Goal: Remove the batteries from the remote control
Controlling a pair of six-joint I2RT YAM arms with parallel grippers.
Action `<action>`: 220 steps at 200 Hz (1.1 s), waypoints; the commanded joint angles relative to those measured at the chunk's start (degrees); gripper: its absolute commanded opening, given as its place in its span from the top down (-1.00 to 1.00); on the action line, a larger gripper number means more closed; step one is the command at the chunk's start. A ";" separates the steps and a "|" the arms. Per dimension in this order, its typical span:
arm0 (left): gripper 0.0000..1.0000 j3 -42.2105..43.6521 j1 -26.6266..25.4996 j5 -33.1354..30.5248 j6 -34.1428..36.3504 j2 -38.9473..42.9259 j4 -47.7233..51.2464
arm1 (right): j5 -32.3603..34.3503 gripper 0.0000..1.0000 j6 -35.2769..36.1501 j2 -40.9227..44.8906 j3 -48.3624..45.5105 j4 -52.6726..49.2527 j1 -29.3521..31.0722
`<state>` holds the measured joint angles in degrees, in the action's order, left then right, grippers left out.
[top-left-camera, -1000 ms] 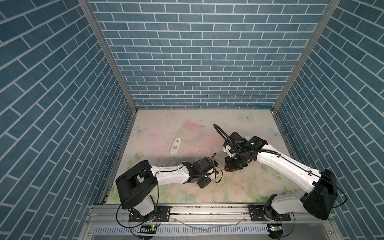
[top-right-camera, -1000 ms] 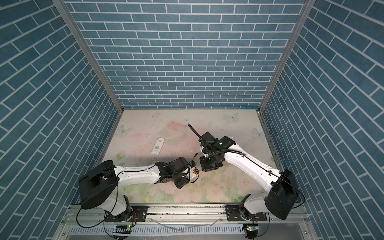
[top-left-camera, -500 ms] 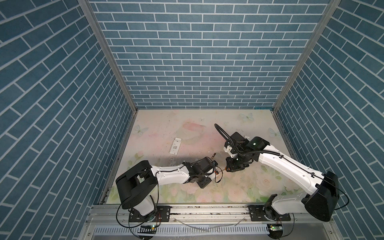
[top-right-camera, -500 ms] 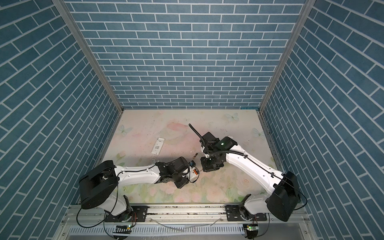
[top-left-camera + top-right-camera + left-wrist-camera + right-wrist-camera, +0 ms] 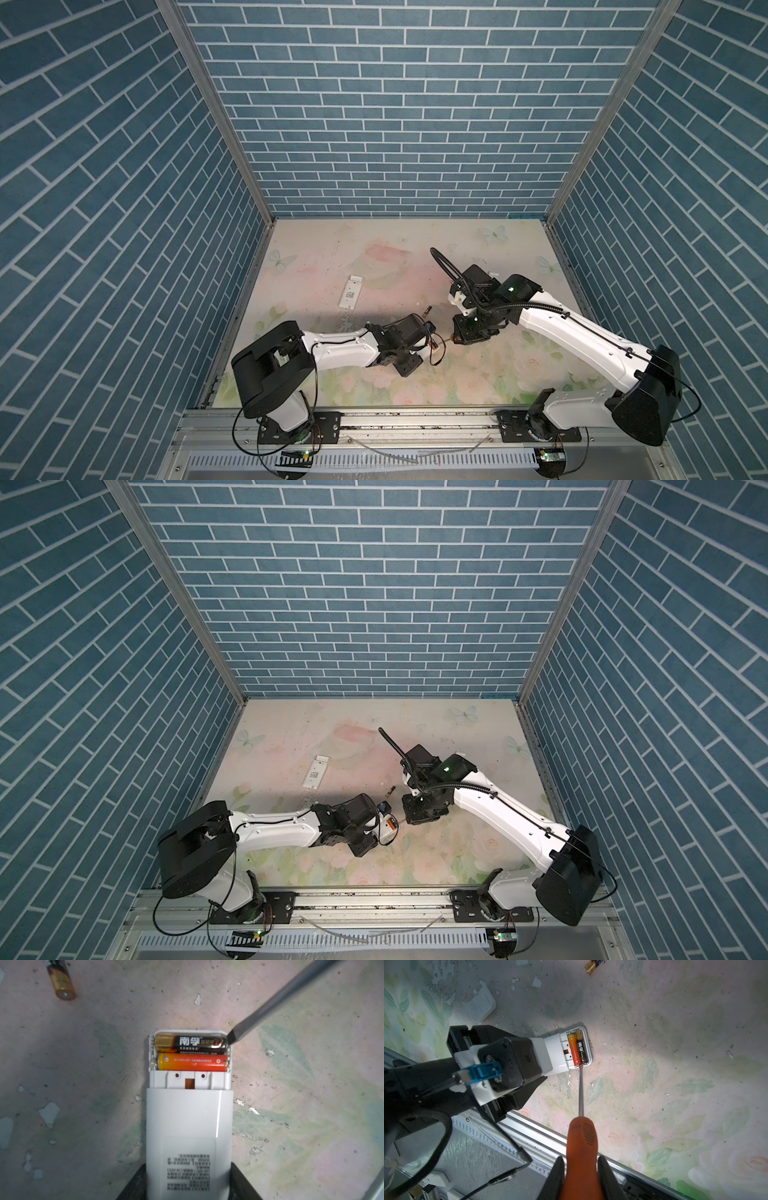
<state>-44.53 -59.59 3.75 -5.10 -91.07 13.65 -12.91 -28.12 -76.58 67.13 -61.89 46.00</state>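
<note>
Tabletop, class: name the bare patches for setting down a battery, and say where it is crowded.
Free on the table: far strip between back wall and white flat piece; near strip between right arm and front rail. Crowded: the centre, where left gripper with remote, right gripper with screwdriver, and loose battery meet.

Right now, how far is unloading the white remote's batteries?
Done: one black and gold battery lies on the table. In hand: left gripper holds the remote; right gripper holds an orange-handled screwdriver, tip at the seated black battery. Left: that and the orange battery.
</note>
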 commanded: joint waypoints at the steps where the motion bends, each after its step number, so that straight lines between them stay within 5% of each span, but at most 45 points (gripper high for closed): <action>1: 0.23 0.98 -0.09 1.73 0.18 -1.55 2.87 | 0.18 1.00 -0.25 1.43 -2.17 -0.35 -0.29; 220: 0.23 1.15 -0.11 2.04 0.25 -1.70 2.44 | -0.49 1.00 -0.09 0.12 -0.49 0.45 -0.74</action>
<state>-44.53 -59.59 3.77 -5.10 -91.07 13.61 -13.15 -28.21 -76.49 64.79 -60.75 45.47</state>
